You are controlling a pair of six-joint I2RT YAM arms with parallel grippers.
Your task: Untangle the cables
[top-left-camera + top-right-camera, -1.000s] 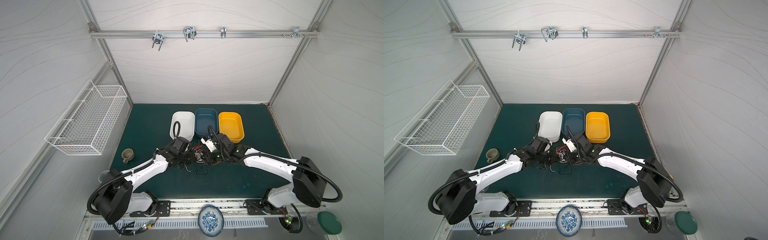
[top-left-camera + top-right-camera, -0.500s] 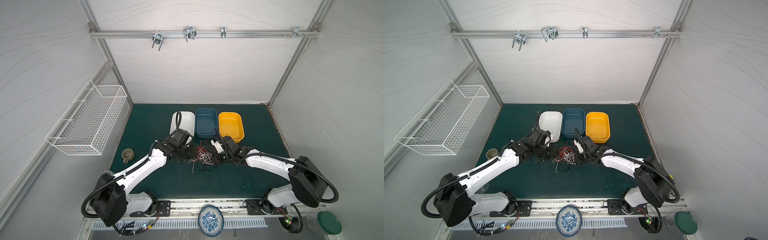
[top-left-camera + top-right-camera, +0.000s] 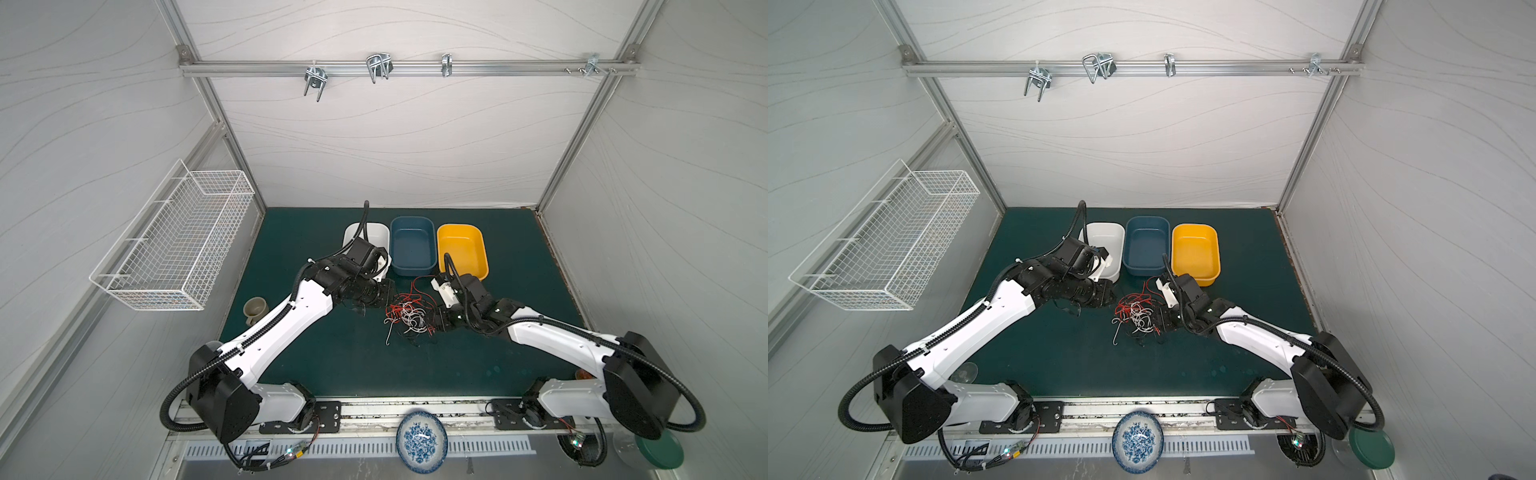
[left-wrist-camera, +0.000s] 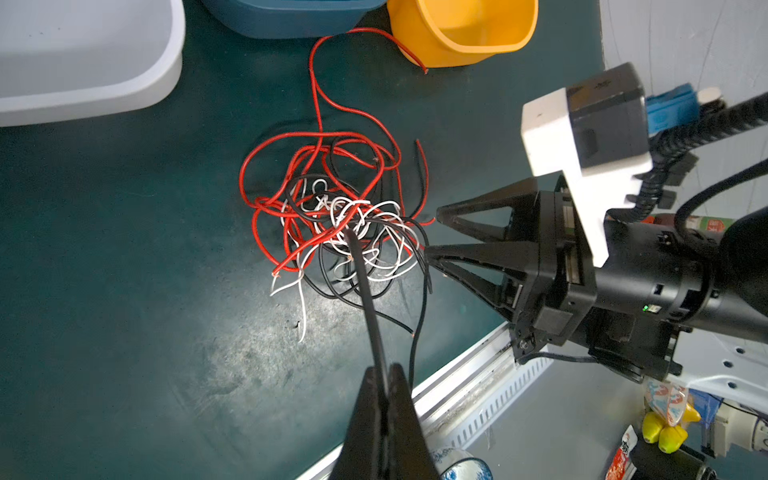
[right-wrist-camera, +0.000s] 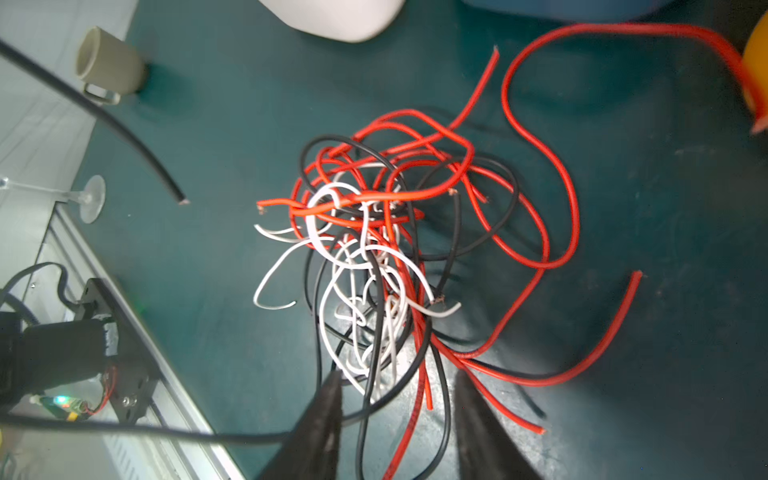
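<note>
Two grippers meet on the green mat (image 3: 374, 365): the left gripper (image 4: 384, 370) clamps one black cable (image 4: 364, 291) running straight from the tangled cables (image 3: 405, 313); the right gripper (image 5: 399, 376) stands parted at the heap's right edge. Bare mat lies open toward the front rail (image 3: 395, 409).

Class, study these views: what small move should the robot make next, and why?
Probably draw the left end effector away from the tangle: it is shut on a black cable, while the right end effector stands open, gripping nothing.
</note>
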